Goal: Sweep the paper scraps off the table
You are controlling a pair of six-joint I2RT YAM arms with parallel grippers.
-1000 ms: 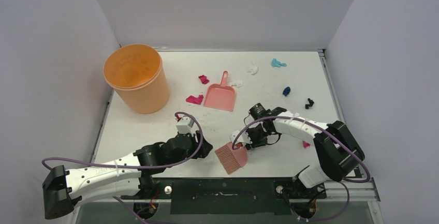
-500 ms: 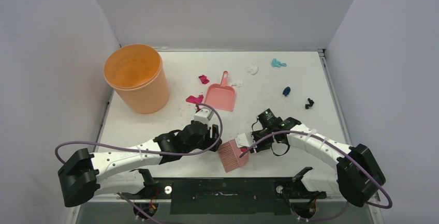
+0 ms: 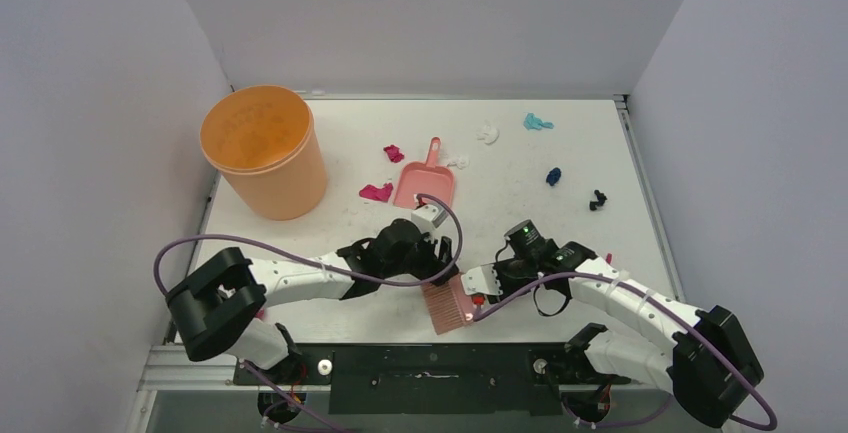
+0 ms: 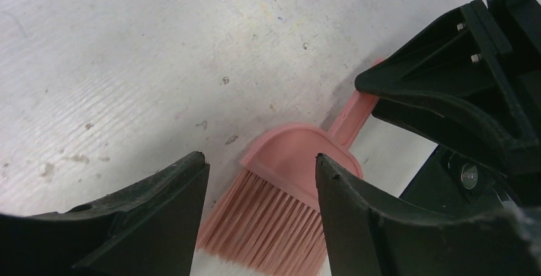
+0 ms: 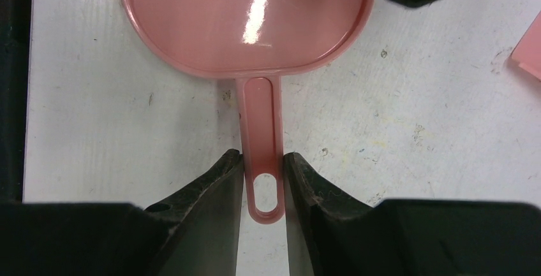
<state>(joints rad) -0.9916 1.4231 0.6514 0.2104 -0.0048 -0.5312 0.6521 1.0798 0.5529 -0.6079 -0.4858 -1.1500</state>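
Observation:
My right gripper (image 3: 487,287) (image 5: 263,156) is shut on the thin handle (image 5: 261,129) of the pink hand brush (image 3: 447,305) (image 5: 245,24), which lies flat near the table's front edge. My left gripper (image 3: 440,256) (image 4: 261,161) is open just above the brush's head (image 4: 300,180), its fingers either side of the bristles and touching nothing. Paper scraps lie farther back on the table (image 3: 570,143): magenta ones (image 3: 393,153) (image 3: 376,192), white ones (image 3: 487,133) (image 3: 456,162), a teal one (image 3: 537,122), a dark blue one (image 3: 553,176) and a black one (image 3: 598,199).
A pink dustpan (image 3: 425,185) lies at mid-table, its handle pointing to the back. An orange bucket (image 3: 265,151) stands at the back left. White walls close in three sides. A small magenta scrap (image 3: 607,256) lies by my right arm.
My left arm has swung right and forward until its gripper hangs over the brush head, opening wider on the way. My right gripper has barely shifted the brush.

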